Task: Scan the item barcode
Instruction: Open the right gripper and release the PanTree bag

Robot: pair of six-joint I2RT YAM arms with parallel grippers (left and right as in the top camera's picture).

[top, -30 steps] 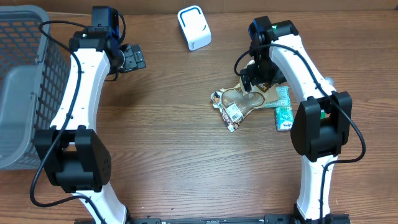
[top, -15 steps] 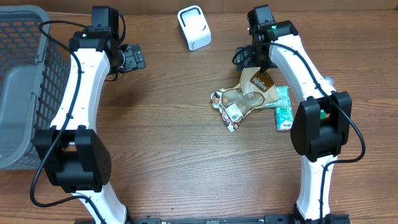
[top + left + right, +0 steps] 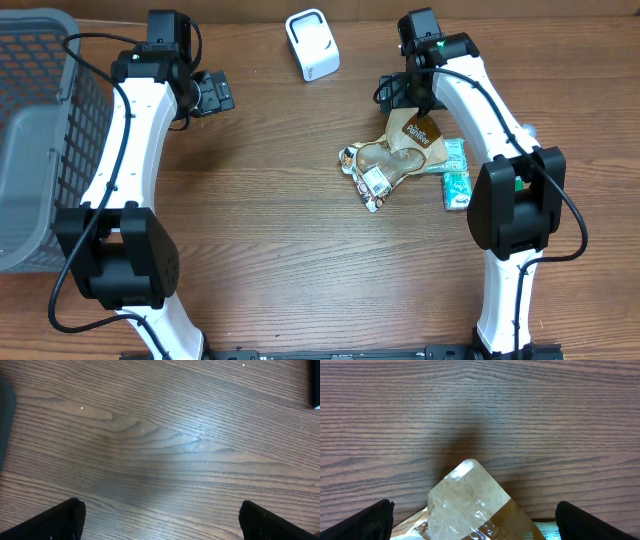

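A pile of snack packets lies right of the table's middle: a brown bag [image 3: 416,134] leans over a clear packet [image 3: 374,172] whose white barcode label faces up, with a green packet [image 3: 456,154] beside them. In the right wrist view the brown bag's pale, glossy corner [image 3: 468,496] pokes up between my fingers. My right gripper [image 3: 398,95] [image 3: 474,507] hangs open just beyond the pile's far edge, holding nothing. The white scanner [image 3: 312,44] stands at the far edge. My left gripper [image 3: 213,93] [image 3: 161,507] is open over bare wood at the far left.
A grey mesh basket [image 3: 40,110] fills the table's left edge. A small green box [image 3: 457,190] lies at the right of the pile, close to my right arm.
My right gripper has drawn back from above the pile toward the table's far edge, uncovering the brown bag. It has been still for the last half second. The left arm has not moved.
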